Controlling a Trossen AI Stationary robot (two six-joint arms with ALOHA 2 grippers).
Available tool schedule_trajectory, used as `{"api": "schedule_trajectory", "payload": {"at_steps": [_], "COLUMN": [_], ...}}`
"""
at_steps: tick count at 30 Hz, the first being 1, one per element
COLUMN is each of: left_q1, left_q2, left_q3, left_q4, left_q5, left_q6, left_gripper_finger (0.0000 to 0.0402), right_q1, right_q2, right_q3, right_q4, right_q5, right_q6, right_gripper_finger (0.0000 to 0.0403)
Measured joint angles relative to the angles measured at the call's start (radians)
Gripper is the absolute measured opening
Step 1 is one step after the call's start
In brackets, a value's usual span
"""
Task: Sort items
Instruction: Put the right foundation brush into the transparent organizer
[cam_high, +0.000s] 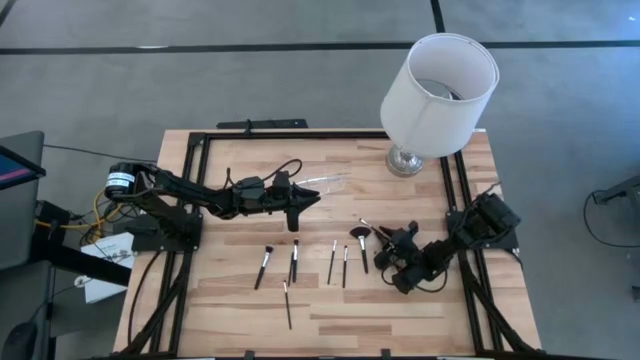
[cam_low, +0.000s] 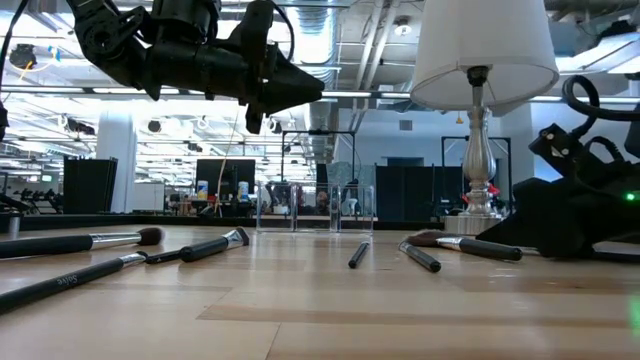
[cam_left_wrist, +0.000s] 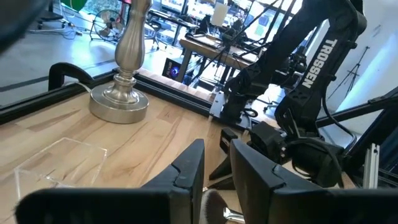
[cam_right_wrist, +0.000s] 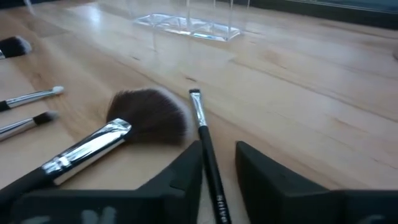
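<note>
Several slim black-handled makeup brushes (cam_high: 294, 260) lie flat across the middle of the wooden table. The one with the wide fluffy head (cam_right_wrist: 149, 115) lies just ahead of my right gripper (cam_right_wrist: 217, 168). That gripper sits low at the table's right, open. Its fingers stand on either side of a thin brush's handle (cam_right_wrist: 208, 155). My left gripper (cam_high: 303, 204) hovers well above the table (cam_low: 300, 90), near the clear container (cam_high: 325, 185). It points toward the table's right side, is open by a narrow gap (cam_left_wrist: 216, 177) and holds nothing. My right gripper comes in low and nearly level from the table's right side, its fingers (cam_right_wrist: 186, 171) lying along the thin brush's handle (cam_right_wrist: 205, 146), one on each side. The brush lies flat on the table. Whether a finger touches the handle, I cannot tell.
A big white-shaded lamp (cam_high: 437, 82) stands on its silvery base (cam_high: 405, 160) at the far right of the table. The small clear plastic container (cam_low: 315, 205) sits at the far middle. A black frame rail (cam_high: 190, 200) runs round the table. Bare wood lies at the near edge.
</note>
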Motion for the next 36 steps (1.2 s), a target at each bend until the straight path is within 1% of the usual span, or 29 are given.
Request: {"api": "schedule_trajectory", "payload": {"at_steps": [4, 6, 10, 14, 16, 19, 22, 24, 27, 29, 33, 36], "left_q1": [0.0, 0.0, 0.0, 0.0, -0.009, -0.02, -0.034, -0.043, -0.053, -0.052, -0.036, -0.03], "left_q2": [0.0, 0.0, 0.0, 0.018, 0.059, 0.142, 0.235, 0.299, 0.364, 0.379, 0.361, 0.337], "left_q3": [0.0, 0.0, 0.0, 0.0, 0.0, 0.012, 0.056, 0.099, 0.148, 0.166, 0.168, 0.168], "left_q4": [0.0, 0.0, -0.001, -0.016, -0.019, -0.019, -0.013, -0.01, -0.008, -0.008, -0.005, 0.041], "left_q5": [0.0, 0.0, 0.0, 0.055, 0.059, 0.066, 0.101, 0.12, 0.14, 0.142, 0.161, 0.163], "left_q6": [0.001, 0.001, 0.0, -0.003, -0.031, -0.13, -0.198, -0.184, -0.121, -0.126, -0.166, -0.158], "left_gripper_finger": [0.0076, 0.0076, 0.0076, 0.0076, 0.0076, 0.0076, 0.0076, 0.0076, 0.0076, 0.0077, 0.009, 0.0109], "right_q1": [-0.006, -0.004, -0.005, -0.009, -0.02, -0.055, -0.094, -0.119, -0.153, -0.174, -0.213, -0.248], "right_q2": [0.0, 0.0, -0.021, -0.112, -0.176, -0.264, -0.321, -0.349, -0.376, -0.389, -0.405, -0.407], "right_q3": [-0.008, -0.009, -0.012, -0.019, -0.023, -0.021, -0.021, -0.02, -0.019, -0.013, 0.02, 0.042], "right_q4": [0.008, 0.018, 0.016, -0.017, -0.032, -0.029, -0.019, 0.002, 0.076, 0.161, 0.34, 0.511], "right_q5": [0.0, 0.0, -0.019, -0.082, -0.118, -0.168, -0.164, -0.158, -0.153, -0.146, -0.139, -0.138], "right_q6": [-0.015, -0.027, -0.061, -0.175, -0.25, -0.355, -0.427, -0.468, -0.543, -0.62, -0.841, -1.006], "right_gripper_finger": [0.0027, 0.0011, 0.0012, 0.0008, 0.0009, 0.0005, 0.0005, 0.0005, 0.0004, 0.0003, 0.0007, 0.0007]}}
